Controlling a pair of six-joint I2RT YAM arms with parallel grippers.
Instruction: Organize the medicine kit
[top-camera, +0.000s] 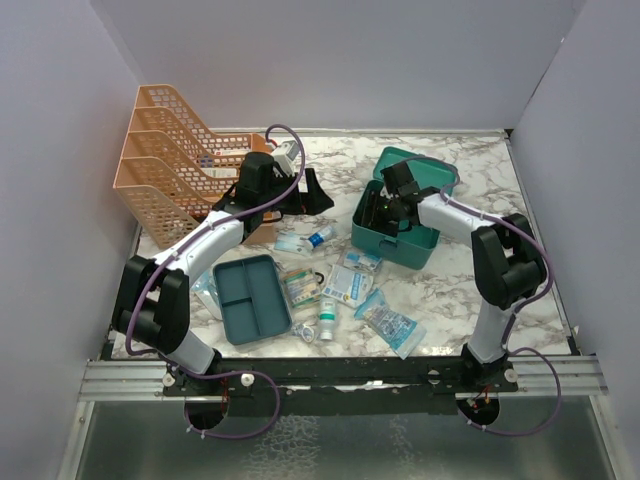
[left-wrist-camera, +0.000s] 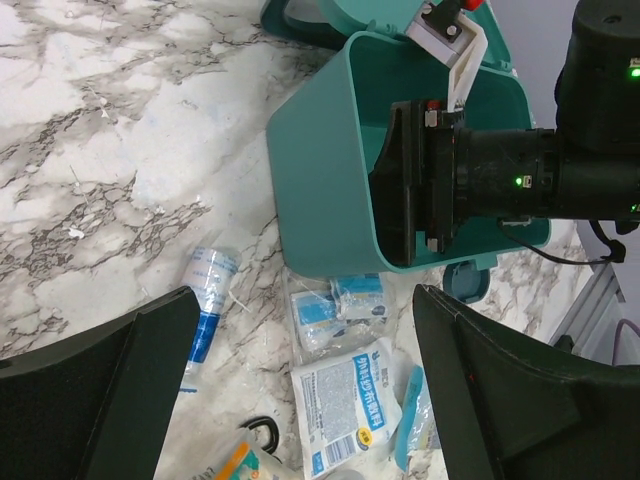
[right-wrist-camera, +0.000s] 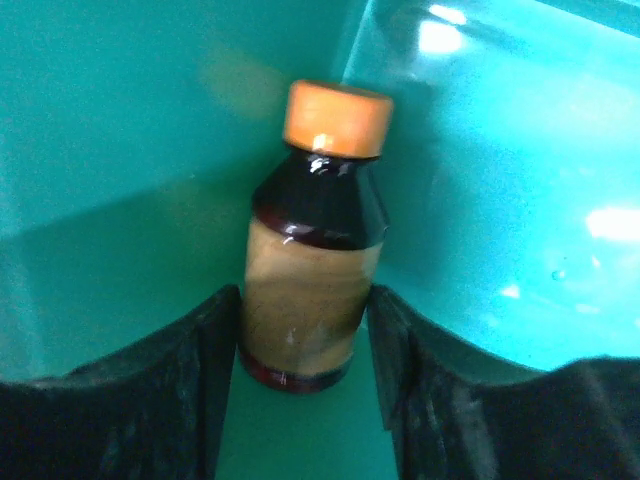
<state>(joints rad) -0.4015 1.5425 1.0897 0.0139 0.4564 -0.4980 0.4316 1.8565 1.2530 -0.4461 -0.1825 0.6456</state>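
The teal medicine kit (top-camera: 398, 240) stands open at the back right, its lid (top-camera: 420, 168) tipped back. My right gripper (top-camera: 386, 205) reaches down into it. In the right wrist view a brown bottle with an orange cap (right-wrist-camera: 315, 250) lies against the kit's inner wall (right-wrist-camera: 120, 120). My right gripper (right-wrist-camera: 303, 300) is open, its fingers close on either side of the bottle's lower part. My left gripper (top-camera: 302, 192) hovers wide open and empty left of the kit (left-wrist-camera: 320, 170), above loose packets (left-wrist-camera: 345, 405).
An orange mesh rack (top-camera: 165, 160) stands at the back left. A flat teal divided tray (top-camera: 250, 298) lies front left. A blue-and-white tube (top-camera: 318, 237), sachets (top-camera: 350, 283), a small bottle (top-camera: 327, 318) and a clear packet (top-camera: 390, 320) are scattered between tray and kit.
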